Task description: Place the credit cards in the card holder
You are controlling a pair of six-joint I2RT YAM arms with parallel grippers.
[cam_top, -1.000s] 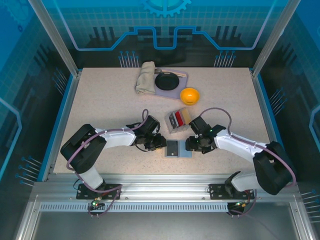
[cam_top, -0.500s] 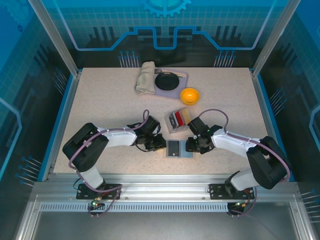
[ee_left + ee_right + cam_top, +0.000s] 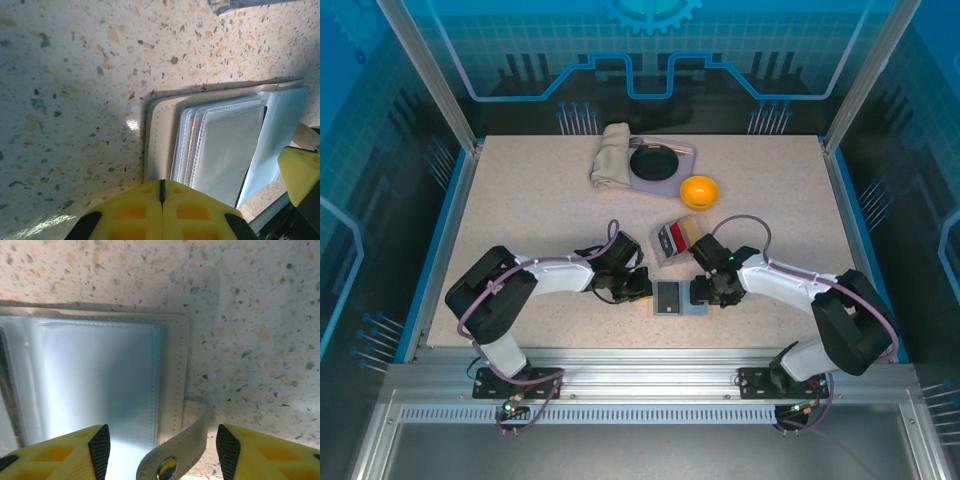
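I had both arms bent in toward the lower middle of the top view, and there lay the card holder (image 3: 693, 306), spread open and flat on the speckled table (image 3: 520, 220), grey-blue side up, with a black card (image 3: 666, 297) lying on its left half. My left pincer (image 3: 643, 289) was down at the holder's left edge, and in the left wrist view its yellow fingers (image 3: 135, 212) were pressed right together at the bottom centre of the frame, just a thin dark seam between them; I could see nothing pinched there, though the holder's cream border (image 3: 158, 132) ran under their tips. Clear card sleeves (image 3: 225, 140) fanned toward the right of that frame. My right pincer (image 3: 700, 294) was at the holder's right edge, and it stood open: in the right wrist view one yellow finger (image 3: 60, 452) was in the lower left corner and the other in the lower right, well apart, with the holder's closing strap (image 3: 192, 437) curling up between them, its metal snap (image 3: 166, 469) at the bottom centre. Whether either finger touched the strap, I couldn't tell. The holder's right leaf (image 3: 100, 370) filled the left of that frame, pale blue with a stitched cream rim. Just above the holder in the top view stood a small grey box (image 3: 667, 256) with upright cards (image 3: 677, 236), and higher up an orange bowl (image 3: 700, 191), a black dish (image 3: 653, 160) and a folded cloth (image 3: 612, 155)
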